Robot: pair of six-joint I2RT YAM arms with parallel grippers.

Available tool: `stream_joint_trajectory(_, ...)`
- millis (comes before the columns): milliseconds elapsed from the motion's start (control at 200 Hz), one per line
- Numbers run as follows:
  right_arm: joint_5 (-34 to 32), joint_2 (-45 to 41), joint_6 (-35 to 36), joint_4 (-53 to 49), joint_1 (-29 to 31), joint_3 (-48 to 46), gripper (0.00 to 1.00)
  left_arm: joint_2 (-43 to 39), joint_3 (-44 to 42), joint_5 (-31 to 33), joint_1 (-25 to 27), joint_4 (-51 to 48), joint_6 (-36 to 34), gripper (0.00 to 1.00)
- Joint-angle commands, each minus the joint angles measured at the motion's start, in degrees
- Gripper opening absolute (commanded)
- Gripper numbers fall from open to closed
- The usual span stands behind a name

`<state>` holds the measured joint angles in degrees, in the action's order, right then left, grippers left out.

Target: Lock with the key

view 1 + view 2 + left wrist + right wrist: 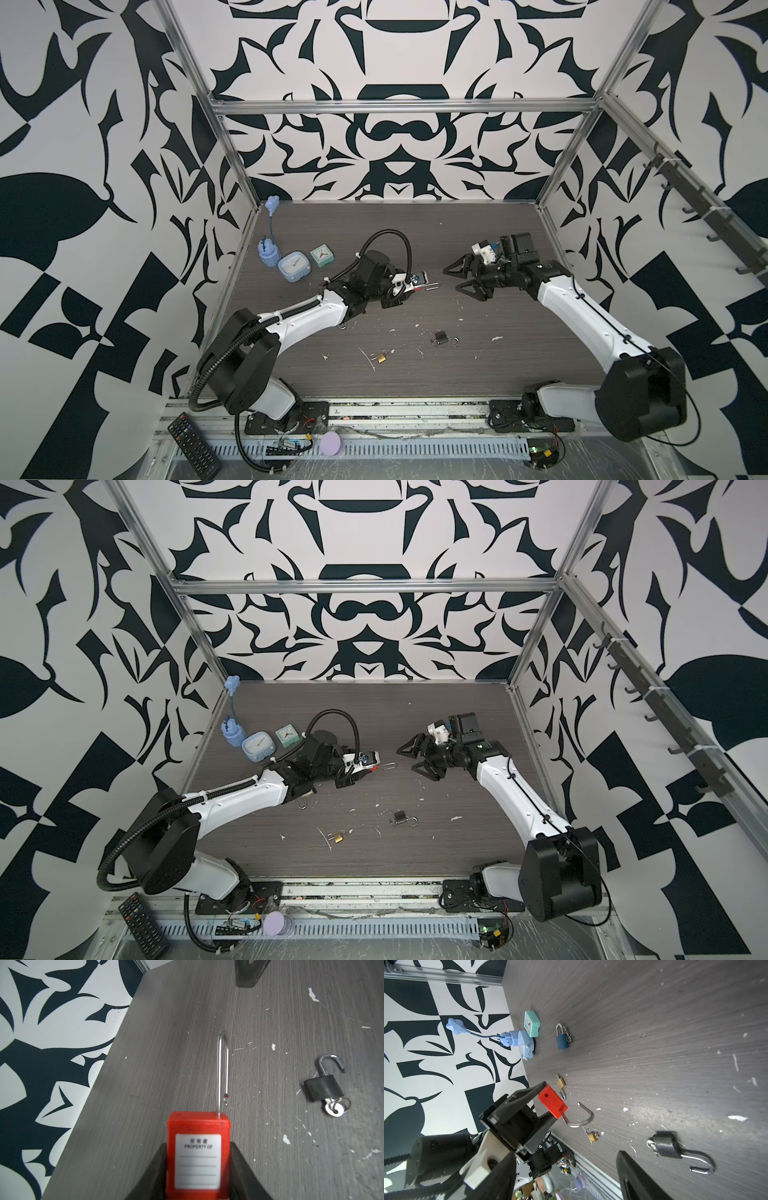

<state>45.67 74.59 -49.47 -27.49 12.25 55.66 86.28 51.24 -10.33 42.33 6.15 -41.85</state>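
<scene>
Step in hand: presenting the lock. The red padlock [198, 1124] is held up for the other arm, and I judge the locking itself has not begun.
Left fingers [241, 1169]: clamped on the two sides of the red padlock's body.
Right fingers [639, 1178]: spread apart with nothing between them, facing the lock and near its far end without touching it.
Red padlock: off the surface [478, 374], over its middle between the two arms, pointing at the right arm.
Shackle [223, 1064]: open, with its free leg out of the body and swung aside like a hook.
Key: a key [335, 1108] sits in the base of the black padlock [323, 1087], which lies open on the surface well apart. None shows on the red padlock, whose base is hidden.
Next move: the right fingers probably need to take the shackle's bend, turn the free leg over its hole and press it home while the left grip holds firm.
</scene>
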Motion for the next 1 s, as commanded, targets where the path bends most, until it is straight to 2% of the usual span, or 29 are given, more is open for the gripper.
stream_joint_trajectory(0, 2.52, 0.26, -3.26, 2.96, 0.97, -0.51, 0.75, 0.31, 1.71, -1.27, -0.3, 0.89, -3.69, 0.0)
stream_joint_trajectory(145, 2.14, 2.06, -4.26, 4.9, 3.26, -1.08, 0.7, 0.31, 1.67, -2.06, -0.29, 1.23, -3.29, 0.0)
stream_joint_trajectory(525, 1.7, 5.48, -4.58, 8.53, 4.54, -0.29, 0.37, 0.03, 1.53, -2.42, -0.14, 0.53, -3.29, 0.0)
stream_joint_trajectory(790, 1.89, 7.29, -3.73, 10.03, 4.69, 0.18, 0.22, 0.31, 1.39, -2.77, 0.56, 0.27, -2.64, 0.0)
stream_joint_trajectory(870, 1.95, 7.68, -2.89, 10.01, 4.86, 0.76, 0.15, 0.52, 1.4, -3.2, 0.73, 0.26, -2.13, 0.0)
stream_joint_trajectory(960, 2.5, 8.25, -0.54, 10.33, 5.1, 1.58, 0.0, 0.84, 1.5, -3.79, 0.83, 0.24, -1.1, 0.0)
stream_joint_trajectory(995, 2.68, 8.32, 0.89, 10.31, 5.3, 1.89, 0.0, 0.97, 1.58, -3.95, 0.83, 0.26, -0.6, 0.0)
